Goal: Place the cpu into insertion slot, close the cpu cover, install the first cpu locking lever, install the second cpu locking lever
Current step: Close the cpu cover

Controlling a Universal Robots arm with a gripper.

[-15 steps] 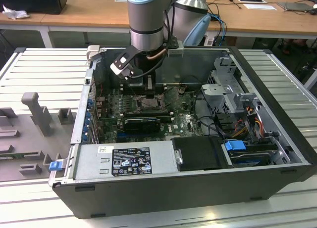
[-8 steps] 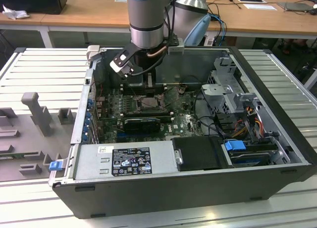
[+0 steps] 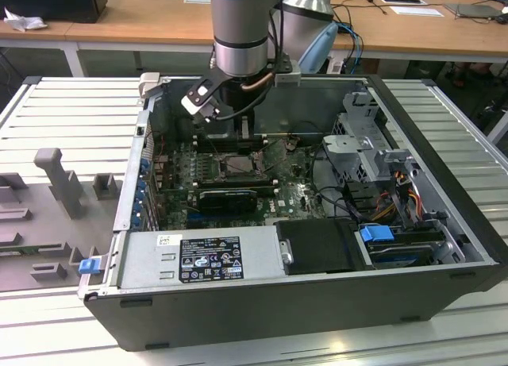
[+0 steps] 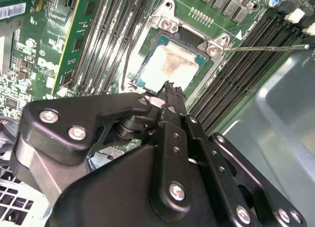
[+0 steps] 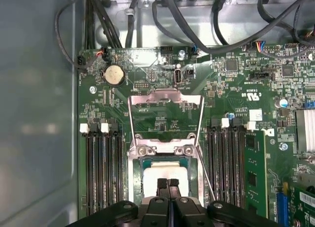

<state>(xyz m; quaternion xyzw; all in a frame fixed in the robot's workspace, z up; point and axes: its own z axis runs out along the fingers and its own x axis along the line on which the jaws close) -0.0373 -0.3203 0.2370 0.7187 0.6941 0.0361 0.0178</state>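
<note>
The cpu [image 5: 165,169] lies in the insertion slot [image 5: 135,180], its pale top smeared with paste; the second wrist view shows the cpu [image 4: 170,64] seated inside the slot's frame [image 4: 162,21]. The cpu cover [image 5: 165,95] is swung open, away from the slot, with green board showing through its window. A thin wire locking lever [image 5: 206,175] stands unlatched beside the slot and sticks out sideways as a lever [image 4: 266,48] over the memory slots. My gripper [image 5: 168,183] hangs just above the cpu's near edge, fingers [image 4: 172,96] pressed together and holding nothing. In the exterior view the gripper [image 3: 242,132] reaches into the case above the slot [image 3: 234,166].
Black memory slots [image 5: 101,173] flank the socket on both sides. Cable bundles [image 5: 197,30] hang over the board's far edge. The open computer case [image 3: 444,215] has a power supply [image 3: 198,259] along its near side and drive cages [image 3: 373,156] at the exterior view's right.
</note>
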